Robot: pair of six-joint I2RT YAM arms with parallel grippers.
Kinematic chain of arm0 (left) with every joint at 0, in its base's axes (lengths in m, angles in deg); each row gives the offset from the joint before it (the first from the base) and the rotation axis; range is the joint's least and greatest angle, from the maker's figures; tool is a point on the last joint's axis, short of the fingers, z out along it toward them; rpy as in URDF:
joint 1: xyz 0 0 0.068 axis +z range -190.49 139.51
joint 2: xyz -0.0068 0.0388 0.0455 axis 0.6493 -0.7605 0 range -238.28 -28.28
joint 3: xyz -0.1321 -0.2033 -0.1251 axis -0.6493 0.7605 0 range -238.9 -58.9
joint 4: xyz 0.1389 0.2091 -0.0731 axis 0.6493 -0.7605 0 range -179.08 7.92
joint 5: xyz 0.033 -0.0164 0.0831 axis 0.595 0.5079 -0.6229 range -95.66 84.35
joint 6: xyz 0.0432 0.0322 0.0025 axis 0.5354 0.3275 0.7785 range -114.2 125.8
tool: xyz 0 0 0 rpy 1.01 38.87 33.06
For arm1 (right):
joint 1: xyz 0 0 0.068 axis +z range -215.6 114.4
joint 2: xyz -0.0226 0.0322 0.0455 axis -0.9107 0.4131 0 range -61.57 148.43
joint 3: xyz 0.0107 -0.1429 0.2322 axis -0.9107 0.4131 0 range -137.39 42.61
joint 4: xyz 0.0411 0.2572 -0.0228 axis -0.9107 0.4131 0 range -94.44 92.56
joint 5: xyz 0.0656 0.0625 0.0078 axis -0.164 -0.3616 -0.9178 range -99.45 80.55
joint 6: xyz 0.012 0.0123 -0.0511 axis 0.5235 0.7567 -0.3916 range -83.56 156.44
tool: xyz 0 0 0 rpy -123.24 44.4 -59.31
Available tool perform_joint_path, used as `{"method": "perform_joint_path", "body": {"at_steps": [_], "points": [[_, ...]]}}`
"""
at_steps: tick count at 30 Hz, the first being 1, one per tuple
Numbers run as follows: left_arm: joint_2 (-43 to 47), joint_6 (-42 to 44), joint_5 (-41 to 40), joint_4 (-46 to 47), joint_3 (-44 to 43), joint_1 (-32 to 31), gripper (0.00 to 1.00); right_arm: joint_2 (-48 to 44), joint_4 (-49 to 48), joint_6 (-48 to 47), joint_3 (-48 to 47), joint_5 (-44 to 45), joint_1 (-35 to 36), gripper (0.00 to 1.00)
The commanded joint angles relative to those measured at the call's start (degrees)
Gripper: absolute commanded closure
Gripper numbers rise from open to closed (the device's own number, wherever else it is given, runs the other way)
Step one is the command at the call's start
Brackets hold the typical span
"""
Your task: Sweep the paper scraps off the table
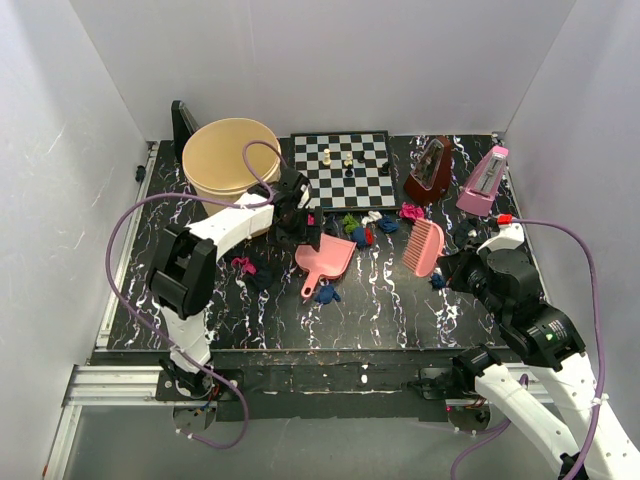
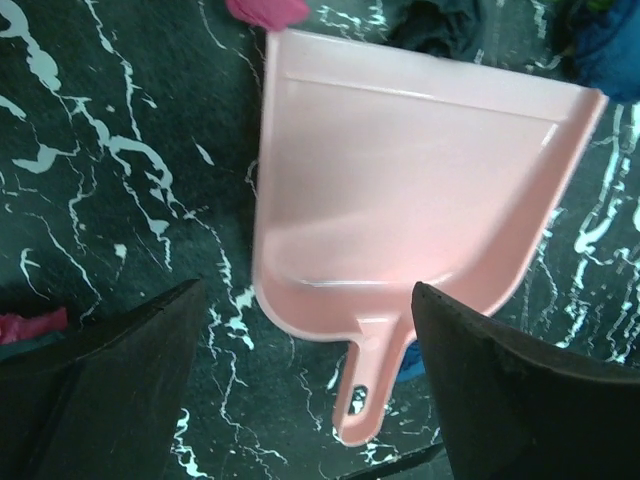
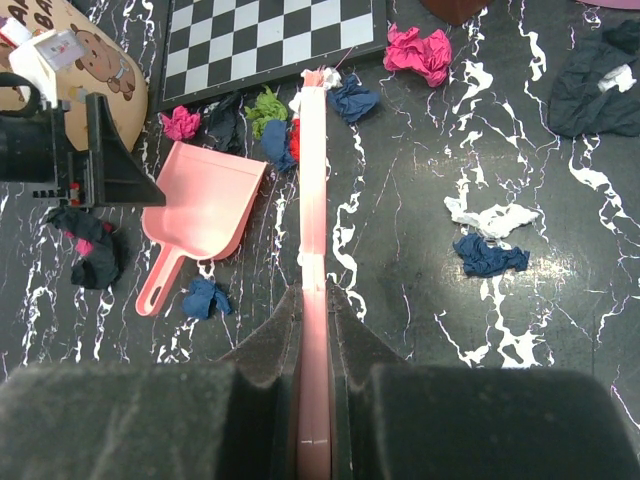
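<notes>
Plainly, one dustpan (image 1: pixel 327 257), one brush (image 1: pixel 424 246) (in right tool (image 3: pixel 313 296))

Plain white walls (image 1: pixel 330 60) enclose 3 sides.

tabletop (image 1: pixel 400 310): black, white marble veins | paper scraps (image 1: pixel 411 212): magenta, dark blue, green, red, white, black | dustpan (image 1: pixel 327 257): pink, centre | brush (image 1: pixel 424 246): pink, 3 o'clock of dustpan | chessboard (image 1: pixel 343 165): black-and-white checks, 12 o'clock | round tub (image 1: pixel 232 155): tan, 10 o'clock | brown metronome (image 1: pixel 430 172) and pink metronome (image 1: pixel 484 182): 1 o'clock
</notes>
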State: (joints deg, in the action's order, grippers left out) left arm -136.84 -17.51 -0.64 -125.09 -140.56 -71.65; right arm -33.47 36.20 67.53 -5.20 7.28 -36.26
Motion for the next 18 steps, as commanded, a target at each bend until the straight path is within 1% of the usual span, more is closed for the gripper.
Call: {"method": "perform_joint_path", "body": {"at_steps": [1,5,6,9,10,11,13,16,18], "points": [[8.1,1.2,-1.1,2.3,0.2,-2.5,0.15,0.2,-1.4,-0.1,-1.1,0.0,-0.1,0.99],[12.3,1.9,-4.1,3.4,3.0,-8.1,0.15,0.7,-1.7,0.1,-1.1,-0.2,-0.1,0.99],[13.4,2.0,-7.8,4.0,4.1,-9.7,0.15,0.8,-1.8,0.1,-1.1,-0.2,-0.1,0.99],[17.7,1.0,-12.6,8.0,10.2,-12.6,0.15,1.0,-1.9,-0.2,-0.9,-0.1,-0.1,0.99],[19.3,0.6,-13.7,10.6,13.3,-13.5,0.15,1.1,-1.9,-0.2,-0.7,-0.1,0.0,0.99],[21.0,0.5,-14.5,13.4,16.9,-14.1,0.11,1.0,-2.0,-0.2,-0.7,0.0,-0.1,0.99],[24.6,0.4,-16.3,20.0,23.5,-15.7,0.09,0.7,-2.3,-0.2,-0.4,0.0,-0.1,0.99],[28.8,1.5,-23.1,30.6,32.7,-19.7,0.08,0.9,-2.3,-0.5,-0.4,-0.1,-0.1,0.99],[30.2,1.4,-27.7,35.4,36.4,-21.6,0.08,1.1,-2.3,-0.8,-0.7,-0.2,-0.1,0.99]]}}
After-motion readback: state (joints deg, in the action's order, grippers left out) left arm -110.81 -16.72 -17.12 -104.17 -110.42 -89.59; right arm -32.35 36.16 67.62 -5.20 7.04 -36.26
